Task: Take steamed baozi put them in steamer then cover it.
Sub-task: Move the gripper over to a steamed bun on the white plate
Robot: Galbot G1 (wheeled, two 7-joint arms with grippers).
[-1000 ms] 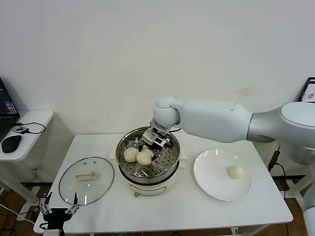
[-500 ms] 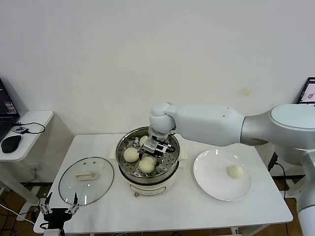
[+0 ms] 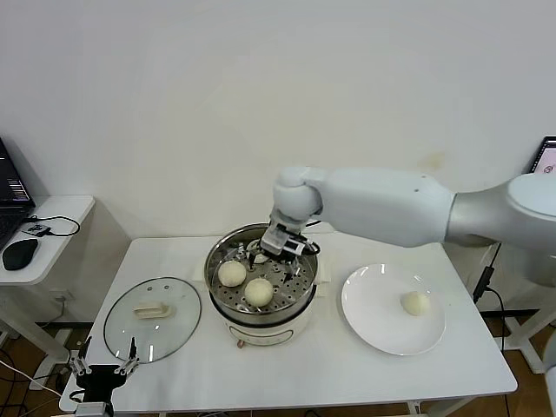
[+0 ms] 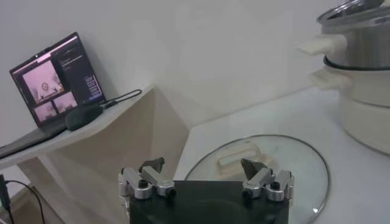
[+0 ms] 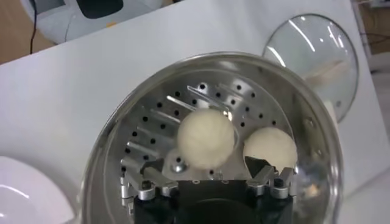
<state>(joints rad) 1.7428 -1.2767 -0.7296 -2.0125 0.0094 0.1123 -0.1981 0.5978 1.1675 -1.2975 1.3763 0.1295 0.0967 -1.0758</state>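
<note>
The steamer (image 3: 261, 306) stands mid-table with three steamed baozi (image 3: 231, 273) (image 3: 259, 291) on its perforated tray. My right gripper (image 3: 276, 250) hovers open over the back of the tray, holding nothing. In the right wrist view the gripper (image 5: 204, 170) stands just above one baozi (image 5: 206, 137), with another baozi (image 5: 270, 149) beside it. One more baozi (image 3: 417, 303) lies on the white plate (image 3: 373, 304). The glass cover (image 3: 152, 317) lies flat on the table left of the steamer. My left gripper (image 3: 104, 369) is parked open by the front left table corner, near the cover (image 4: 292, 164).
A side table (image 3: 52, 213) with a mouse and laptop stands at the far left, also shown in the left wrist view as the laptop (image 4: 55, 82). The wall runs close behind the table. The plate's edge (image 5: 18, 195) shows beside the steamer rim (image 5: 103, 140).
My right gripper opened and let a baozi go onto the steamer tray, then lifted and drew back toward the pot's rear. The left arm has not moved.
</note>
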